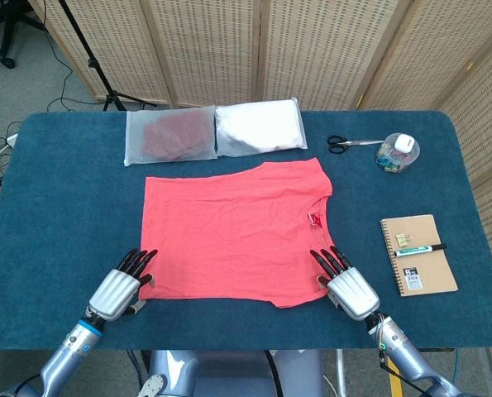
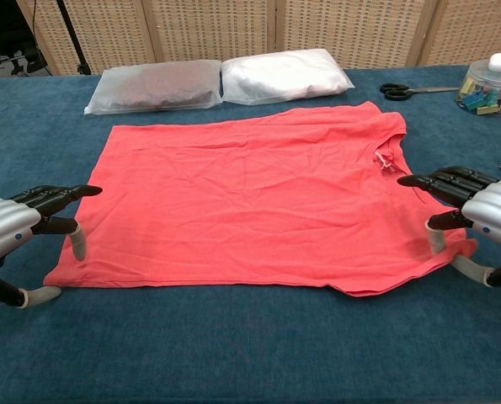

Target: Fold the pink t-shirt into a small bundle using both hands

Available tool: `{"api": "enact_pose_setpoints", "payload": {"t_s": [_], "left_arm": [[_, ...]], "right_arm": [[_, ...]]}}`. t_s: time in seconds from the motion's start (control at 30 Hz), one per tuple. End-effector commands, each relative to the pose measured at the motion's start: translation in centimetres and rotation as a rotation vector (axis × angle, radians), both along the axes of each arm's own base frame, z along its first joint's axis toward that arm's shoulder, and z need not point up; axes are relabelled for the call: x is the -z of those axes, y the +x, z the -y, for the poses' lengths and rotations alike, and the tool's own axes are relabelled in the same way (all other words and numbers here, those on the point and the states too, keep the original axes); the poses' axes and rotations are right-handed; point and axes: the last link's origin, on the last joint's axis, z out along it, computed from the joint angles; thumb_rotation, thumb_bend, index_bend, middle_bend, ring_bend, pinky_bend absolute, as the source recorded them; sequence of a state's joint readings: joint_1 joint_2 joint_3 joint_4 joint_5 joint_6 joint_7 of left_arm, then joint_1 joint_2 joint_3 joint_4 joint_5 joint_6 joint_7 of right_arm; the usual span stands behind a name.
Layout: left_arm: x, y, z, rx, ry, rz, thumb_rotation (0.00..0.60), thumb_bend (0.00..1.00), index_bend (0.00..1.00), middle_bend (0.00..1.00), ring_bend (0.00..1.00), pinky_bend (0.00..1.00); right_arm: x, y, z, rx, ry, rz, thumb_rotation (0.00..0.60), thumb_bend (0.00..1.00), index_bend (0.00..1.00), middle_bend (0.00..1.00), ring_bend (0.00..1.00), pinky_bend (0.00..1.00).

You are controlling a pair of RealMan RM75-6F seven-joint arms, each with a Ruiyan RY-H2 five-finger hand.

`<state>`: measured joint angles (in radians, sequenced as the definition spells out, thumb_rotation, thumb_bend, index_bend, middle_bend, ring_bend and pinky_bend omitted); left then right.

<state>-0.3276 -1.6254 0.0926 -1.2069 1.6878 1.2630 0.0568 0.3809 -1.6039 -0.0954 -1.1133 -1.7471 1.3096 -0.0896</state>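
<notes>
A: How did the thin pink cotton t-shirt (image 1: 233, 231) look to you, as a thing to handle?

B: It looked light and very soft, with no stiffness. It lay flat and spread on the dark blue cloth-covered table (image 1: 55, 207), with small wrinkles. I judged it would sag and drag if lifted by one point only, so two corners should be taken together. It did not seem fragile or slippery.

A: Where would you take hold of it?

B: At the near hem, at both corners, pinching the edge between thumb and fingers. The fabric was thin, so the fingertips had to go under the edge.

A: Going from the left, where was the silver left hand with black fingers (image 1: 118, 289)?

B: It was at the near left corner of the shirt. In the chest view this left hand (image 2: 14, 231) had its fingers stretched forward above the edge and the thumb down beside the corner. It held nothing; fingers and thumb were apart.

A: And the shirt itself?

B: It was in the middle of the table, between the two hands, collar toward the right side.

A: And the silver right hand (image 1: 350, 287)?

B: It was at the near right corner. In the chest view the right hand (image 2: 477, 220) was spread over the cloth's edge, thumb tucked under the fabric. It gripped that corner
</notes>
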Motion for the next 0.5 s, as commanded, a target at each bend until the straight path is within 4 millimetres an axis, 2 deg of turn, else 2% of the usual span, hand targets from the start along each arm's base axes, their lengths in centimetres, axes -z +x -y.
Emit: {"api": "enact_pose_setpoints", "payload": {"t_s": [0.03, 0.2, 0.33, 0.5], "left_arm": [[0.09, 0.03, 0.01, 0.001, -0.001, -0.003, 0.6, 0.32, 0.48, 0.0, 0.0, 0.0], [0.19, 0.03, 0.04, -0.001, -0.001, -0.005, 0.6, 0.4, 0.51, 0.0, 0.0, 0.0], [0.17, 0.02, 0.05, -0.004, 0.002, -0.002, 0.6, 0.41, 0.55, 0.0, 0.0, 0.0], [0.2, -0.02, 0.09, -0.005, 0.007, -0.001, 0.6, 0.42, 0.65, 0.0, 0.0, 0.0]], "right_arm": [[-0.01, 0.0, 0.0, 0.0, 0.0, 0.0, 0.6, 0.52, 0.54, 0.02, 0.0, 0.0], [-0.04, 0.02, 0.01, 0.0, -0.001, 0.003, 0.6, 0.52, 0.54, 0.02, 0.0, 0.0], [-0.04, 0.04, 0.0, -0.001, -0.001, 0.003, 0.6, 0.52, 0.54, 0.02, 0.0, 0.0], [-0.05, 0.06, -0.04, -0.002, 0.0, 0.003, 0.6, 0.52, 0.54, 0.02, 0.0, 0.0]]}}
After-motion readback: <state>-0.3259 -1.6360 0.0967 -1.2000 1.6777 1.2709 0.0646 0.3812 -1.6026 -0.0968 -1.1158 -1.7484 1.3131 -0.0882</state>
